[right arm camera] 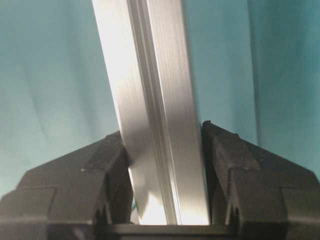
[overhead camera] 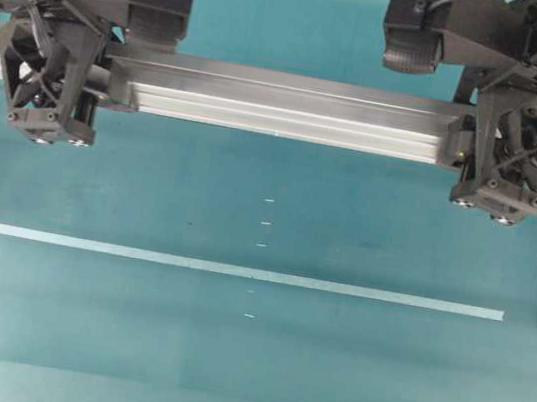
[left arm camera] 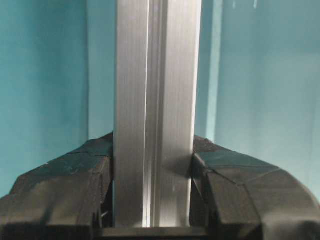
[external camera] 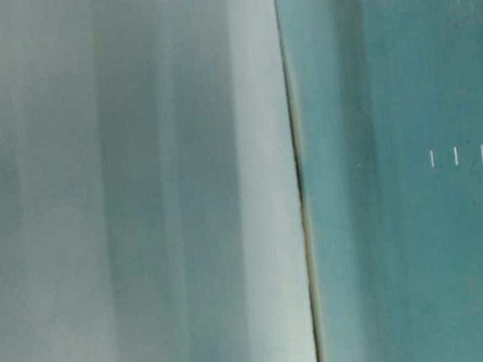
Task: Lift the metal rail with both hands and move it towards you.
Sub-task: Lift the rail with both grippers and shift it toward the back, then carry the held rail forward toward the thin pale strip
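Overhead — metal rail (overhead camera: 282, 107) between both grippers

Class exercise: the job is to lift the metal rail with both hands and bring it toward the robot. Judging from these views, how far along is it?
Done: both end effectors grip the metal rail, the left end effector and the right end effector each clamped on one end. In hand: the lift; the rail appears raised off the teal table. Left: carrying it toward the robot; it is still far behind the pale tape strip.
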